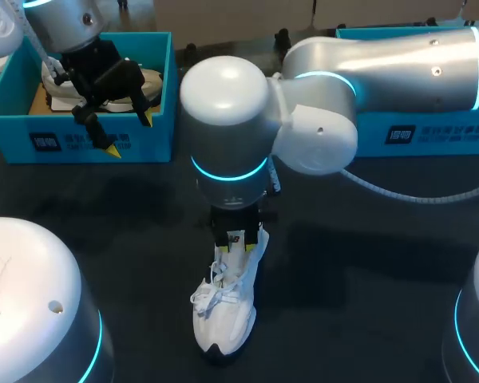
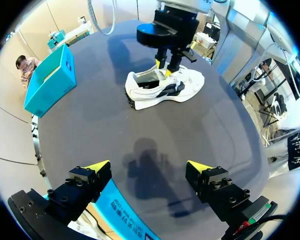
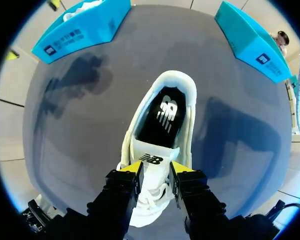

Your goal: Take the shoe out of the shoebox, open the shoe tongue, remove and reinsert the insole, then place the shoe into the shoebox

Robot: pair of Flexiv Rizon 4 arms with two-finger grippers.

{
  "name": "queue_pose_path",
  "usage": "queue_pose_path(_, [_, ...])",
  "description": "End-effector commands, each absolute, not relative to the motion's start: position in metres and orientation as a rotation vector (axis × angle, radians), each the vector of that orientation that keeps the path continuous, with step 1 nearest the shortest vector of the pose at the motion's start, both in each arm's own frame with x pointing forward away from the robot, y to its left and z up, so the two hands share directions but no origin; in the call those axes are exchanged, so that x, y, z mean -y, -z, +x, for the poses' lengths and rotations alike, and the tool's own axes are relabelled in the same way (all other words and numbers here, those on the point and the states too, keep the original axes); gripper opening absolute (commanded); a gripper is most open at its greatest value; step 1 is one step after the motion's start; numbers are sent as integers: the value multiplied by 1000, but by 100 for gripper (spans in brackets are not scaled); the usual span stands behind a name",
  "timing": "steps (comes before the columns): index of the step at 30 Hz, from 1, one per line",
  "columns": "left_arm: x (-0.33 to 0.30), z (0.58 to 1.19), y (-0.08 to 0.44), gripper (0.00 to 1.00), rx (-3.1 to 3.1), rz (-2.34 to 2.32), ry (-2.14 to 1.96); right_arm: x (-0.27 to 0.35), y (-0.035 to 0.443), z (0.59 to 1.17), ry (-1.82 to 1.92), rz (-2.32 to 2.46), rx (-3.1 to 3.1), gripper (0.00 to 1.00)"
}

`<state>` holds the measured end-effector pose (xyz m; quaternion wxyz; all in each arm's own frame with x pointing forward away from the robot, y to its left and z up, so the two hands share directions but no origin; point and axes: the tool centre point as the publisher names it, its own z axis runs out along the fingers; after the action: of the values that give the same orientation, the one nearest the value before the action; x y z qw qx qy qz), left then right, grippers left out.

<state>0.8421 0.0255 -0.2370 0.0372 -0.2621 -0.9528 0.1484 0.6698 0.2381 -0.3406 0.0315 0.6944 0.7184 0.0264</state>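
A white sneaker (image 1: 223, 311) with a black insole (image 3: 165, 117) stands on the dark table, toe toward the near edge. My right gripper (image 1: 238, 239) comes straight down on it. Its yellow tips press the white tongue (image 3: 152, 161) from both sides, shut on it (image 3: 156, 169). The left wrist view shows the sneaker (image 2: 182, 87) side-on, with the right gripper (image 2: 167, 69) at its opening. My left gripper (image 1: 130, 134) hangs open and empty over the front wall of the blue shoebox (image 1: 80, 142), its tips (image 2: 149, 167) spread wide above that wall (image 2: 122, 212).
A second white shoe (image 1: 60, 88) lies inside the left shoebox. Another blue box (image 1: 431, 128) stands at the back right, behind my right arm (image 1: 383, 60). Both boxes (image 3: 82, 30) (image 3: 250, 42) lie beyond the sneaker's heel. Bare table surrounds the sneaker.
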Motion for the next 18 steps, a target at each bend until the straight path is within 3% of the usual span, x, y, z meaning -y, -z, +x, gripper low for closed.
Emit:
queue_pose_path(1, [-26, 842, 237, 100, 2925, -805, -453, -236, 343, 668, -132, 2622, -1644, 33])
queue_pose_path(13, [-26, 842, 237, 100, 2925, -805, -453, -225, 301, 668, -223, 2262, -2085, 37])
queue_pose_path(18, [-26, 842, 237, 100, 2925, -805, -453, -211, 300, 679, -229, 1958, -2402, 46])
